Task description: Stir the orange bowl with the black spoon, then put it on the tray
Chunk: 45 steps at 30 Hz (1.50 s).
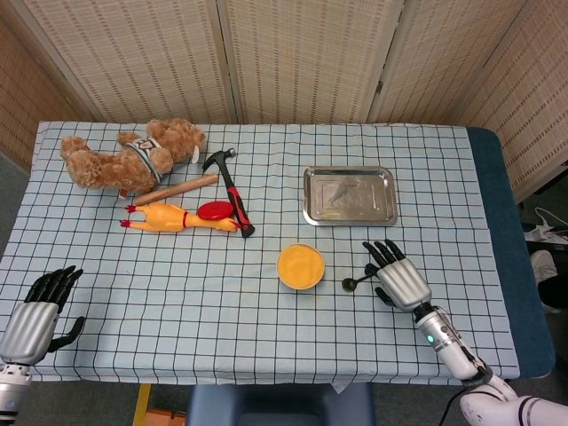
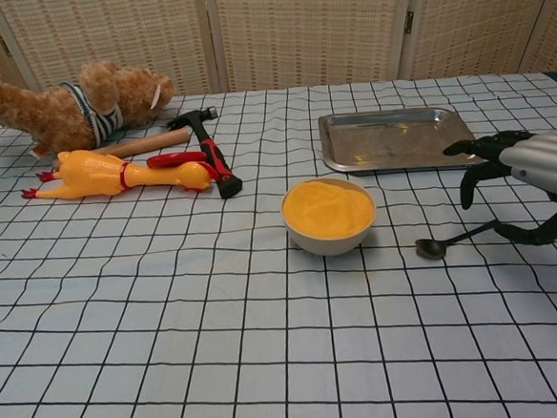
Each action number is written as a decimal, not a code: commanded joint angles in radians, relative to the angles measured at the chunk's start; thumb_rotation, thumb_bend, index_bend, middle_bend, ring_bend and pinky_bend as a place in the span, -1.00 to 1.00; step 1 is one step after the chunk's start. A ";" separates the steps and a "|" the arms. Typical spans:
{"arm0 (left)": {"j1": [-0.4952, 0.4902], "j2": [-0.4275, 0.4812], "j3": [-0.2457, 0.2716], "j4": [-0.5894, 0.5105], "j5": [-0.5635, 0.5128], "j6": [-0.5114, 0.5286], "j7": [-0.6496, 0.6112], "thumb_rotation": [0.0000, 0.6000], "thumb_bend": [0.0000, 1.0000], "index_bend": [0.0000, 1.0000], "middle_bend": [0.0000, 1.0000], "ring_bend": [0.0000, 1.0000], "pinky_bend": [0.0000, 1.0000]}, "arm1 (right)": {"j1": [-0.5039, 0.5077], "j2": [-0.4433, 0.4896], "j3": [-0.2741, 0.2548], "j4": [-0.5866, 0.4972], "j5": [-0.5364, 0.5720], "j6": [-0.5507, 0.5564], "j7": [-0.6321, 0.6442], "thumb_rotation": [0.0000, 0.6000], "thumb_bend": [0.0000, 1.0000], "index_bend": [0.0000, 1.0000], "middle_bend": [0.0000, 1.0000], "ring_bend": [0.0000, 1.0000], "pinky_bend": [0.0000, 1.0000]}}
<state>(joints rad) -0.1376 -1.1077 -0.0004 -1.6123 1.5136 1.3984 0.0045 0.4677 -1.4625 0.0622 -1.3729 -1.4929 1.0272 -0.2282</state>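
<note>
Black spoon [image 2: 455,239] handle end behind spread, empty right hand [image 1: 399,279], left hand [image 1: 39,307] empty, fingers apart

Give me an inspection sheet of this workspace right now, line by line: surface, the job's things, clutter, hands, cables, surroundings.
Surface: table under a black-checked white cloth, slightly wrinkled.
Job's things: orange bowl upright, filled with orange; black spoon lying on the cloth to its right, not lifted; metal tray behind, nothing in it.
Clutter: teddy bear, rubber chicken, hammer, rolling pin, red disc, grouped at far left.
Hands: right hand open over the spoon's handle end, contact not clear; left hand open at the near left edge.
Cables: white cables on the floor, right.
Surroundings: woven folding screens behind.
</note>
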 commanded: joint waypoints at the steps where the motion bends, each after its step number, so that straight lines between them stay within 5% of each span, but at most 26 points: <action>1: -0.001 0.002 -0.002 0.004 -0.007 -0.005 -0.005 1.00 -0.18 -1.00 -1.00 -1.00 -0.85 | 0.038 -0.083 0.014 0.094 0.015 -0.035 0.021 1.00 -0.35 -0.14 -1.00 -1.00 -1.00; 17: -0.007 0.007 -0.005 0.004 -0.033 -0.031 0.001 1.00 -0.18 -1.00 -1.00 -1.00 -0.85 | 0.065 -0.225 -0.002 0.276 0.015 -0.024 0.044 1.00 -0.36 -0.05 -1.00 -1.00 -1.00; 45: -0.011 0.009 -0.004 0.003 -0.038 -0.041 -0.002 1.00 -0.18 -1.00 -1.00 -1.00 -0.85 | 0.052 -0.210 0.013 0.256 0.039 0.044 0.031 1.00 -0.35 0.28 -1.00 -1.00 -1.00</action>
<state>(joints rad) -0.1487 -1.0988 -0.0047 -1.6091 1.4750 1.3571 0.0027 0.5187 -1.6777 0.0697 -1.1099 -1.4563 1.0659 -0.1947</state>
